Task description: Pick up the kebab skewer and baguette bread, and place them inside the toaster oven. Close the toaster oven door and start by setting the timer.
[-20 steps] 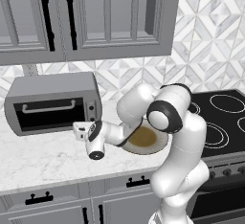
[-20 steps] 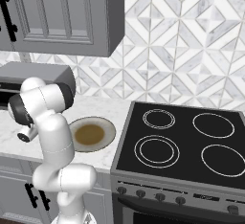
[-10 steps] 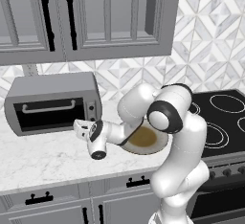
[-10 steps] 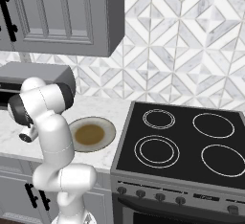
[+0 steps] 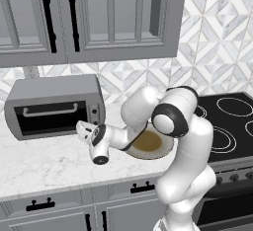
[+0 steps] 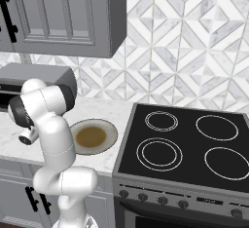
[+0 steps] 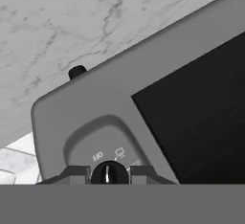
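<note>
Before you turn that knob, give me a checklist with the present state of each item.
1. Toaster oven door closed: ok, it stands upright against the front.
2. Gripper shut on the knob: ok, a fingertip sits on each side of it in the hand view.
3. Kebab skewer and baguette bread inside: cannot tell, the glass is dark.
4. Plate emptied: ok, only a brown patch shows on it.
5. Which knob this is: ok, the toaster oven's mode dial, the markings are OFF and small icons.

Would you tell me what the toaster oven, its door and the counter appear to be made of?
Toaster oven: likely matte grey metal, judging by its flat, even casing. Toaster oven door: seemingly dark glass with a grey bar handle. Counter: looks like polished white marble, grey-veined.
</note>
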Robot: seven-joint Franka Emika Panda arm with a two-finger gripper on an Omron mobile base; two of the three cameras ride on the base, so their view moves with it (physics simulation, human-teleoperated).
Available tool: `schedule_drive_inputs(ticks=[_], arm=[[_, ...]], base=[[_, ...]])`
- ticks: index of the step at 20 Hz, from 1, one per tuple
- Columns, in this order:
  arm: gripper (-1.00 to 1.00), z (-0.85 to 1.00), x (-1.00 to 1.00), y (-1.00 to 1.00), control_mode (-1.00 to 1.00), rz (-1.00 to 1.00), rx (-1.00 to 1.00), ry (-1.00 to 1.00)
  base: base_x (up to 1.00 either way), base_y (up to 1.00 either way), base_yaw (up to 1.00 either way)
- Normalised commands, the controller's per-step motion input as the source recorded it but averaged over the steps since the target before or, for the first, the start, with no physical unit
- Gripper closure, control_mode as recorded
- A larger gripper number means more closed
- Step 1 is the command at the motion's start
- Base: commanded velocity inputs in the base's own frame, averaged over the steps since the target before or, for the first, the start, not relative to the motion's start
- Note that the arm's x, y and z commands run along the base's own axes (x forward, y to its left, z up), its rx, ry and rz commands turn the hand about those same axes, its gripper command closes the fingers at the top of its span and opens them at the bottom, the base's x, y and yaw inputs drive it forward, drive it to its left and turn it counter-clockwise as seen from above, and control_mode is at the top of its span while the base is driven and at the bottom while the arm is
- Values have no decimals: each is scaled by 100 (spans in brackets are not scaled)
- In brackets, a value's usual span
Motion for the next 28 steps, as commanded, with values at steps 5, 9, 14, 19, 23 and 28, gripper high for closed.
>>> schedule_drive_inputs(ticks=[5, 9, 14, 19, 23, 28], arm=[[100, 18, 39, -5, -100, 0, 24, 0], [100, 10, 36, -12, -100, 0, 27, 0], [100, 10, 39, -11, -100, 0, 26, 0], [100, 18, 41, -2, -100, 0, 26, 0], [100, 15, 33, -6, -100, 0, 28, 0], [100, 11, 31, -2, -100, 0, 29, 0]], base=[[0, 0, 0], [0, 0, 0], [0, 0, 0], [0, 0, 0], [0, 0, 0], [0, 0, 0]])
